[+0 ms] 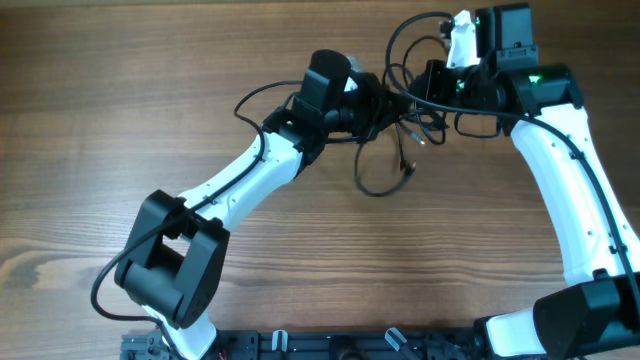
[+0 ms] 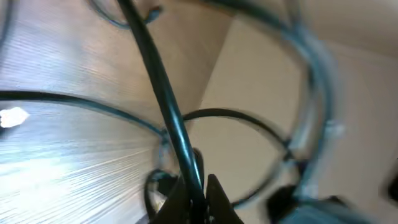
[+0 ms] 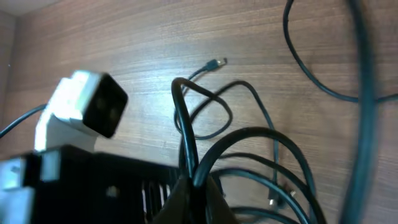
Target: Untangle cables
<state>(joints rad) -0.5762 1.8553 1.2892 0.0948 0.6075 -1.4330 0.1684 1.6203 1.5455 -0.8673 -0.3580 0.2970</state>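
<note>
Cables [image 1: 405,140] sit bunched at the far middle of our wooden table [image 1: 120,120], one loop trailing toward the arm bases. Our left gripper [image 2: 193,199] pinches one black strand tight; our right gripper [image 3: 194,186] clamps strands too, just beside it.

We count two arms, the left arm [image 1: 230,185] and the right arm [image 1: 570,170]. Each ends in one gripper, so there are two in all: the left gripper [image 2: 194,198] and the right gripper [image 3: 194,186]. One table [image 1: 120,120] bears one tangled bunch of cables [image 1: 383,180]. We cannot tell how many separate cords make up the bunch. In the right wrist view we count two cord ends, a clear first plug [image 3: 216,63] and a blurred second plug [image 3: 272,199].
</note>
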